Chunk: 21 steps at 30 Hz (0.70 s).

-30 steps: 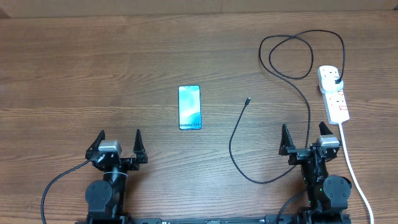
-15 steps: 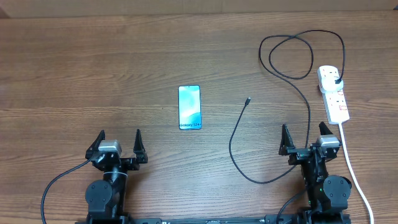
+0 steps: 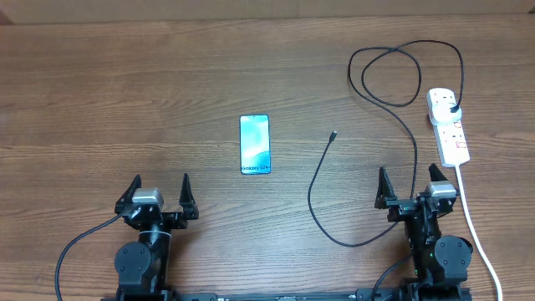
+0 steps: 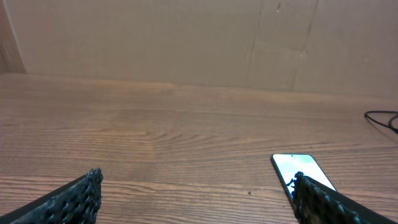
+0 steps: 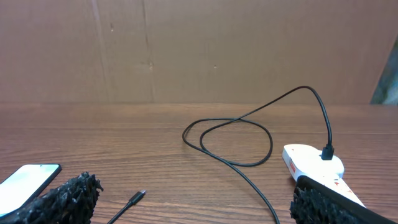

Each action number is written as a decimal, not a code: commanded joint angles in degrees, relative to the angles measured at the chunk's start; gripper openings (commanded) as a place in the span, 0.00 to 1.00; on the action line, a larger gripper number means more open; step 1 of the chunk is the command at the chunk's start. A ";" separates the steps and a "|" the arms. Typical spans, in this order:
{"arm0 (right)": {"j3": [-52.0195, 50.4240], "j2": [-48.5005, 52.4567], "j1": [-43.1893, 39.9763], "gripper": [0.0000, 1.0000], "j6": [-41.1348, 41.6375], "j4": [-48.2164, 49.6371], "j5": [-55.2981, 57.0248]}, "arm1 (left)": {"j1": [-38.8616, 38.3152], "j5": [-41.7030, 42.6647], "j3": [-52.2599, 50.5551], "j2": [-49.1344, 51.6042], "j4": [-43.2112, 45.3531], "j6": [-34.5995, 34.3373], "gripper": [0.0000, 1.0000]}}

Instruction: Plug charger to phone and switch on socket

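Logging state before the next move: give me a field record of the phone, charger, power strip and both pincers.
phone: flat on the table, screen up and lit
charger cable: loose, looped across the wood
connector tip: lying free to the right of the phone, not plugged in
charger plug: seated in the power strip's far outlet
power strip: right side of the table; switch position cannot be told
left pincer: open, empty
right pincer: open, empty
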 commanded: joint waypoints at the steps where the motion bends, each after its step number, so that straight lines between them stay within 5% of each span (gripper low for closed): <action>1: -0.61 -0.31 0.26 1.00 -0.07 0.35 0.52 | 0.24 0.66 -0.22 -0.66 0.02 1.53 1.00; 16: -0.61 -0.31 0.26 1.00 -0.07 0.35 0.52 | 0.24 1.62 -0.22 -0.66 0.26 0.17 1.00; 21: -0.61 -0.31 0.26 1.00 -0.07 0.35 0.52 | 0.24 21.66 -0.17 -0.66 2.03 -27.50 1.00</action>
